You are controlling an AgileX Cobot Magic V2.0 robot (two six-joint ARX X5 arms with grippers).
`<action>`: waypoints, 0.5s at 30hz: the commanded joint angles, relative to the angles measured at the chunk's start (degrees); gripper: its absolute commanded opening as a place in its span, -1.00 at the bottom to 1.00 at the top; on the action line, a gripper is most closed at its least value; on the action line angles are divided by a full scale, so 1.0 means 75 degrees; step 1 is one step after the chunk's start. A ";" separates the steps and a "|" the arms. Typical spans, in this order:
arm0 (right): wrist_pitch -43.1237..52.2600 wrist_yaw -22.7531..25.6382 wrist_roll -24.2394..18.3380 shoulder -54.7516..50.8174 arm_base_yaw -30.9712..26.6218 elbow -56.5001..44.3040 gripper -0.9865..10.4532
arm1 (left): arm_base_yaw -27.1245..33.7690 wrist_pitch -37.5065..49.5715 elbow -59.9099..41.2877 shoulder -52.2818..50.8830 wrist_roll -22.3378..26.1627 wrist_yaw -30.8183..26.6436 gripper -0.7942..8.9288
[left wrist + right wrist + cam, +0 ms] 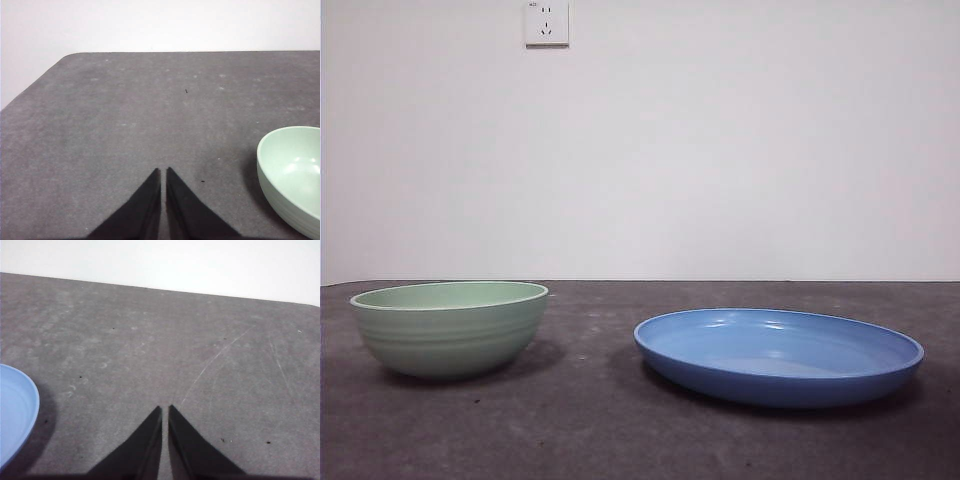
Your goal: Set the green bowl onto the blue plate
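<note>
The green bowl (450,326) stands upright and empty on the dark table at the left of the front view. The blue plate (778,354) lies flat to its right, apart from it. Neither arm shows in the front view. My left gripper (163,171) is shut and empty above bare table, with the bowl (292,175) off to its side. My right gripper (165,409) is shut and empty above bare table, with the plate's edge (17,415) off to its side.
The dark grey table (590,420) ends at a white wall behind. A white wall socket (547,22) sits high on the wall. The table's rounded corner (65,57) shows in the left wrist view.
</note>
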 commanded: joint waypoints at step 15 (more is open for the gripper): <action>0.0204 -0.0431 0.1533 -0.0020 -0.0009 0.0067 -0.81 | -0.0012 0.0201 -0.0035 0.0047 -0.0901 0.0003 -0.80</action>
